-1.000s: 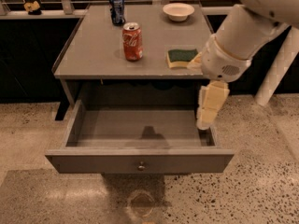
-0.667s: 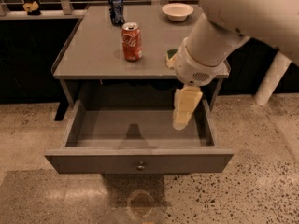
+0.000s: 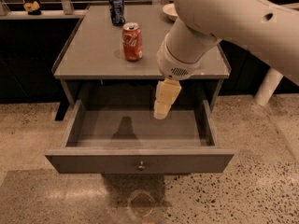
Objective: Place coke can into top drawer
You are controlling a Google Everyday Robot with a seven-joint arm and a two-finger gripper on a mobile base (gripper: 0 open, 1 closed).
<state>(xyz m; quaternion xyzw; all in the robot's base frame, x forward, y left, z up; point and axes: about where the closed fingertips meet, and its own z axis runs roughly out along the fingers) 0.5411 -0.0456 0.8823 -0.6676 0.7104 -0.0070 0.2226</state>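
Observation:
The red coke can point(image 3: 132, 42) stands upright on the grey cabinet top point(image 3: 93, 50), near its middle. The top drawer point(image 3: 139, 161) is pulled open below, its inside bare, with a small round knob on its front panel. My gripper point(image 3: 164, 101) hangs from the white arm over the open drawer, just below the cabinet's front edge, to the right of and lower than the coke can. It holds nothing that I can see.
A dark blue can point(image 3: 117, 9) stands behind the coke can at the back of the cabinet top. A white bowl point(image 3: 169, 10) sits at the back, partly hidden by the arm. A white post point(image 3: 268, 85) stands on the speckled floor at right.
The arm and gripper have swung left across the open drawer, closer to the coke can and covering the sponge seen earlier. The cans and the drawer have not moved.

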